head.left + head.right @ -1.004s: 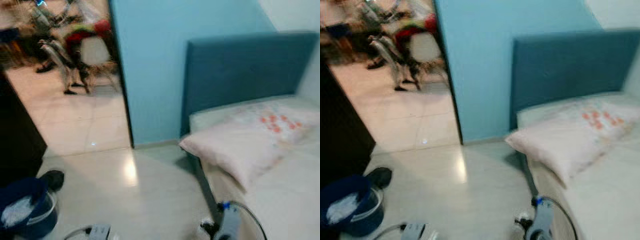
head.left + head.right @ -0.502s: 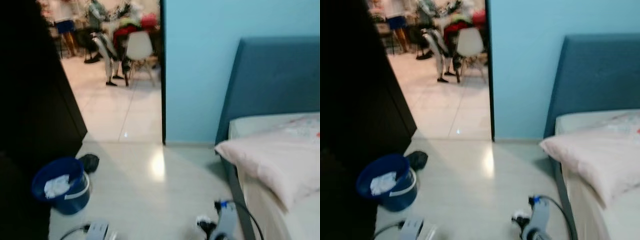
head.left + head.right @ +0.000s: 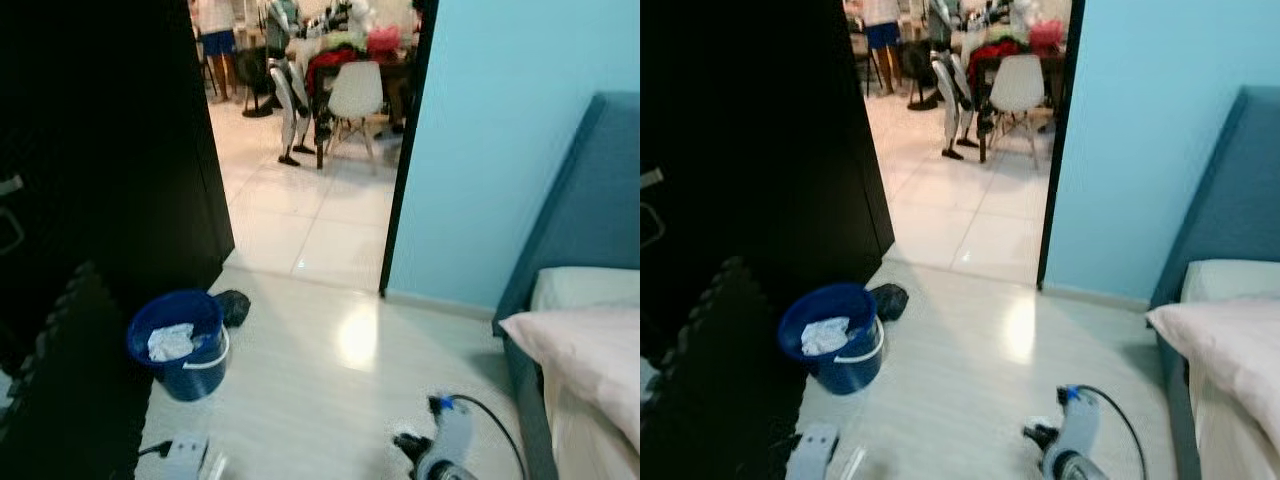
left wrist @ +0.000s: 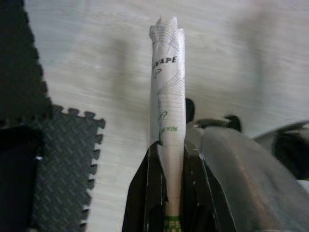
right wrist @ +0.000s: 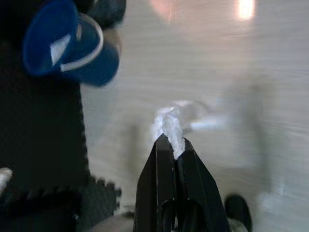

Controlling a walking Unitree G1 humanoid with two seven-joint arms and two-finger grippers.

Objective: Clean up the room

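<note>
Pale floor below — left pincer (image 4: 170,145) clamps a wrapper (image 4: 167,104), right pincer (image 5: 173,145) a wad (image 5: 171,124).

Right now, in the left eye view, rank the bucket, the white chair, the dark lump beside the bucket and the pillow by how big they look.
1. Pillow, though the frame edge cuts it off.
2. Bucket.
3. White chair; it stands far off in the next room, so its true size is likely larger than it looks.
4. Dark lump.

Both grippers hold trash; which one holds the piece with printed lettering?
The left gripper: its flattened white wrapper bears printed words, while the right gripper pinches a plain crumpled scrap.
</note>
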